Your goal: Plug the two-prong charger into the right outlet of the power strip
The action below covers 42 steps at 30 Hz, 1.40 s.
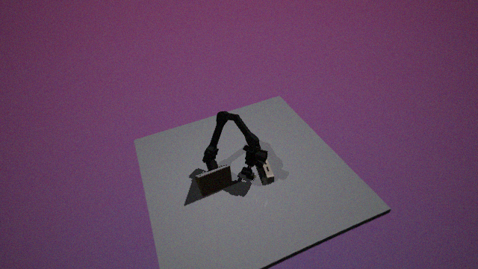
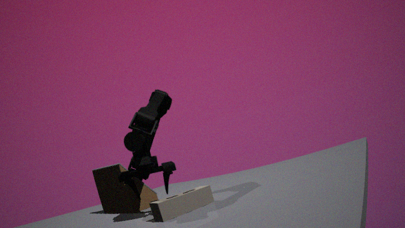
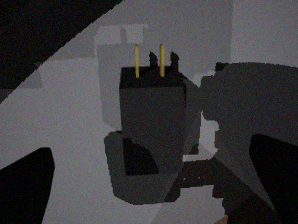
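The dark two-prong charger (image 3: 152, 115) (image 1: 246, 173) lies on the table, its two gold prongs toward the top of the wrist view. My gripper (image 3: 154, 152) (image 2: 153, 196) is open and empty, pointing down over the charger, with one finger at each side of it in the wrist view. The pale power strip (image 2: 186, 204) (image 1: 269, 173) lies beside the gripper. The exterior view shows two dark outlets on its top; in the top view the arm covers part of it. The charger is hidden in the exterior view.
A wedge-shaped block (image 1: 214, 181) (image 2: 115, 191) with a dark face and tan side stands close to the gripper, on the side away from the power strip. The grey table (image 1: 317, 217) (image 2: 300, 187) carries shadows of the arm and block.
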Tool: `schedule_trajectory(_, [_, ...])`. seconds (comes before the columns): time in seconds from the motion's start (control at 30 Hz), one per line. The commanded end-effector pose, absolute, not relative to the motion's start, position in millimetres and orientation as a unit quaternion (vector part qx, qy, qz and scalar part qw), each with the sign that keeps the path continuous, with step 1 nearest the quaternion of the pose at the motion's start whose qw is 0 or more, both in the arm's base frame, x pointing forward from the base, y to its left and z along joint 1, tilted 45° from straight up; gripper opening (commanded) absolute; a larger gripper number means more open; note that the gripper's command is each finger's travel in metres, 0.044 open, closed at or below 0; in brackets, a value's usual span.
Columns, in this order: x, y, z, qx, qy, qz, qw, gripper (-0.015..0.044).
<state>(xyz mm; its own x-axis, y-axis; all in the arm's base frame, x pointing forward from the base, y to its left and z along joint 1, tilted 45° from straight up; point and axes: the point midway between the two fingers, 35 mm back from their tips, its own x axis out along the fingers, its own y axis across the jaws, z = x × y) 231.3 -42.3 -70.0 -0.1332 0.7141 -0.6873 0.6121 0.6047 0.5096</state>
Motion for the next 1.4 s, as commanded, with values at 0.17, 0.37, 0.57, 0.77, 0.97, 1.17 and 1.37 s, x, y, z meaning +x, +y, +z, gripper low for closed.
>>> schedule_trajectory(0.17, [228,-29,-83,0.446,0.754,0.052,0.479,0.044])
schedule_trajectory(0.37, [227,-22,-90,0.446,0.754,0.052,0.479,0.044])
schedule_trajectory(0.57, [226,-15,-96,0.446,0.754,0.053,0.479,0.044])
schedule_trajectory(0.77, [224,-9,-103,0.446,0.754,0.053,0.479,0.044])
schedule_trajectory(0.97, [224,-7,-104,0.446,0.754,0.053,0.479,0.044])
schedule_trajectory(1.17, [226,-10,-102,0.442,0.752,0.054,0.485,0.0361])
schedule_trajectory(1.37, [226,-10,-102,0.442,0.752,0.054,0.485,0.0204])
